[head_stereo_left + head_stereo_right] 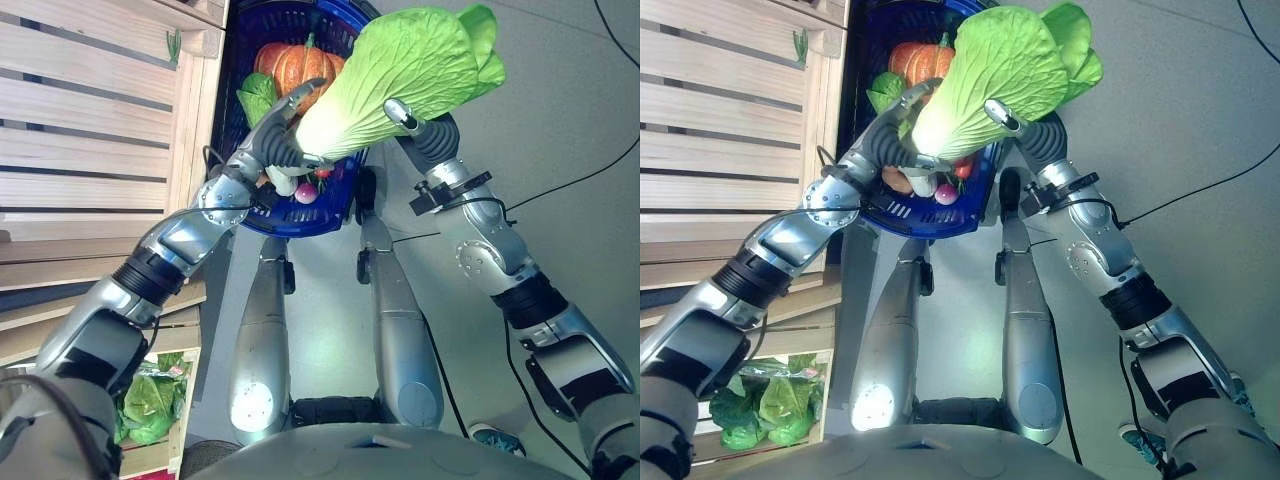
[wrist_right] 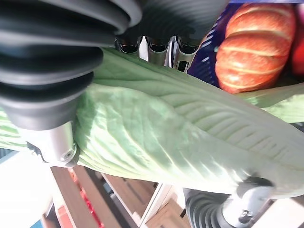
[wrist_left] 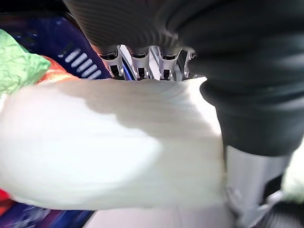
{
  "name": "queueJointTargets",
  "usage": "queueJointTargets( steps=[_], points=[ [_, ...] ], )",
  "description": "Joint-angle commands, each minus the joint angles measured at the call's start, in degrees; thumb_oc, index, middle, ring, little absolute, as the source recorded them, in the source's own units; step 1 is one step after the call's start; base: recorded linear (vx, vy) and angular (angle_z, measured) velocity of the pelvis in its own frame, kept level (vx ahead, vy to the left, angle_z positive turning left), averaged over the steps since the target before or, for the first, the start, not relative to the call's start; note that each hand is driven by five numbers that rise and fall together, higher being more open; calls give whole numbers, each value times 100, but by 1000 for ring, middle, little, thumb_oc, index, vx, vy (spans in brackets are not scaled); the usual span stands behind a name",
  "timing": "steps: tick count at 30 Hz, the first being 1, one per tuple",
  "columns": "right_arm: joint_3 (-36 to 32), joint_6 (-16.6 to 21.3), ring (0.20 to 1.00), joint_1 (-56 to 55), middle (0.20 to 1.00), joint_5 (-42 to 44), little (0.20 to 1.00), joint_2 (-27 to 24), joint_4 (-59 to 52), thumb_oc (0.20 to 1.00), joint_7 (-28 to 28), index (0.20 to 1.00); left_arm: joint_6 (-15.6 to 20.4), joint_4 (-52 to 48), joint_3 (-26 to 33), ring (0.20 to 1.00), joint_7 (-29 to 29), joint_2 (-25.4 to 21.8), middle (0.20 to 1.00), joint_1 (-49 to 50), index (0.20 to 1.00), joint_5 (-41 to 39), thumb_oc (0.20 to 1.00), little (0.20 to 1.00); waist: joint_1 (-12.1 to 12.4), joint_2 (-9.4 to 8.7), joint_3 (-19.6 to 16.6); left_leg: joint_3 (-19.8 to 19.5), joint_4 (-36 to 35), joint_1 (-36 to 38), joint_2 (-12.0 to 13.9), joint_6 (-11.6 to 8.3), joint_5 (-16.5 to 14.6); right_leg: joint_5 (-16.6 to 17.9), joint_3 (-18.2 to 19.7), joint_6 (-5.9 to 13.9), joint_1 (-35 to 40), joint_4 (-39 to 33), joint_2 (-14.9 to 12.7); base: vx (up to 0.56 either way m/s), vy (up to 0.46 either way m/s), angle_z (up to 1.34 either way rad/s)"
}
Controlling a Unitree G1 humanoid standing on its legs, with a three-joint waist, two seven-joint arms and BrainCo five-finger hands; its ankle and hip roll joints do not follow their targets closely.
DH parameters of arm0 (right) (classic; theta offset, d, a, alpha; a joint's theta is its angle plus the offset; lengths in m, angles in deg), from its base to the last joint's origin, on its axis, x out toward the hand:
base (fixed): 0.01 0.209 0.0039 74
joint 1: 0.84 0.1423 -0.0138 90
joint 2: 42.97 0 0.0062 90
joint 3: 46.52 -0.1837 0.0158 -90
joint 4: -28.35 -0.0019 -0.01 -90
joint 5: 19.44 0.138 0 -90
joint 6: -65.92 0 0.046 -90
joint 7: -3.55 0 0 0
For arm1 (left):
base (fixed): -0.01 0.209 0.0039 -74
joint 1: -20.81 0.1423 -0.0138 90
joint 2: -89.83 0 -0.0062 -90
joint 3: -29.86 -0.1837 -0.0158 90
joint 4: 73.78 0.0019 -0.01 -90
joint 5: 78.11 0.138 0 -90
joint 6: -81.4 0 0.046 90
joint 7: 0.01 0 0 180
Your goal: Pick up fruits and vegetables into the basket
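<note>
A big napa cabbage (image 1: 410, 70) with a white base and pale green leaves hangs tilted over the blue basket (image 1: 300, 222). My left hand (image 1: 272, 140) is spread open round its white base (image 3: 104, 142), fingers (image 3: 137, 61) behind it. From the other side my right hand (image 1: 432, 138) grips the leafy middle (image 2: 190, 128), with its thumb (image 1: 400, 112) over the leaf. In the basket lie an orange pumpkin (image 1: 295, 62), a green leafy vegetable (image 1: 258, 95) and small pink and white vegetables (image 1: 305, 193).
Wooden slatted shelves (image 1: 90, 130) stand along the left, close to the basket. A low crate with green lettuce (image 1: 150, 400) sits at the lower left. Grey floor (image 1: 580, 120) stretches to the right.
</note>
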Motion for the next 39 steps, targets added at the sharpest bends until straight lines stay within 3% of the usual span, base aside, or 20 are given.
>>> queueJointTargets(
  steps=[1, 8, 14, 18, 26, 29, 39],
  points=[
    [-9, 280, 200, -55, 200, -247, 200, 264, -664, 200, 312, 200, 831, -285, 634, 1000, -650, 213, 1000, 139, 1000, -424, 1000, 1000, -32, 28, -215, 146, -578, -72, -357, 238, 372, -689, -360, 432, 313, 347, 300, 0, 0, 0],
    [-348, 215, 200, -230, 200, -705, 200, 430, -636, 200, 137, 200, 1143, -288, 1430, 1000, -1215, 531, 1000, 396, 1000, -611, 1000, 1000, 3, 4, -215, 84, -539, -57, -397, 238, 341, -753, -386, 385, 334, 396, 309, 0, 0, 0],
    [-632, 197, 200, -302, 200, -1125, 200, 306, -493, 200, -165, 200, 843, 241, 1903, 1000, -1696, 478, 1000, 409, 1000, -416, 1000, 1000, -30, 20, -215, 97, -459, -48, -393, 215, 313, -828, -376, 346, 339, 486, 317, 5, 12, 0],
    [-742, 320, 200, -348, 200, -1204, 200, 230, -342, 200, -266, 200, 860, 687, 2015, 1000, -1811, 446, 1000, 446, 1000, -386, 1000, 1000, -54, 31, -215, 113, -432, -42, -382, 203, 302, -857, -366, 333, 344, 512, 321, 4, 31, 0],
    [-940, 583, 200, -394, 200, -1616, 200, 197, -55, 200, -998, 200, 958, 1572, 2050, 1000, -2062, 477, 1000, 460, 1000, -426, 1000, 1000, -135, 71, -215, 163, -410, -66, -361, 198, 296, -890, -328, 312, 283, 565, 346, 0, 46, 0],
    [-916, 461, 200, -358, 200, -1709, 200, 217, -1, 200, -969, 200, 929, 1783, 2025, 1000, -2127, 504, 1000, 419, 1000, -346, 1000, 1000, -144, 88, -215, 159, -387, -85, -372, 196, 297, -889, -331, 311, 260, 579, 339, -1, 12, 0],
    [-182, -449, 200, 689, 200, -1658, 200, 147, 930, 200, -800, 200, 802, 2733, 1730, 1000, -2020, 456, 1000, -18, 1000, -384, 1000, 1000, -1, 168, -215, 137, -288, -107, -403, 158, 307, -892, -432, 285, 260, 591, 254, 0, 1, 0]
  ],
)
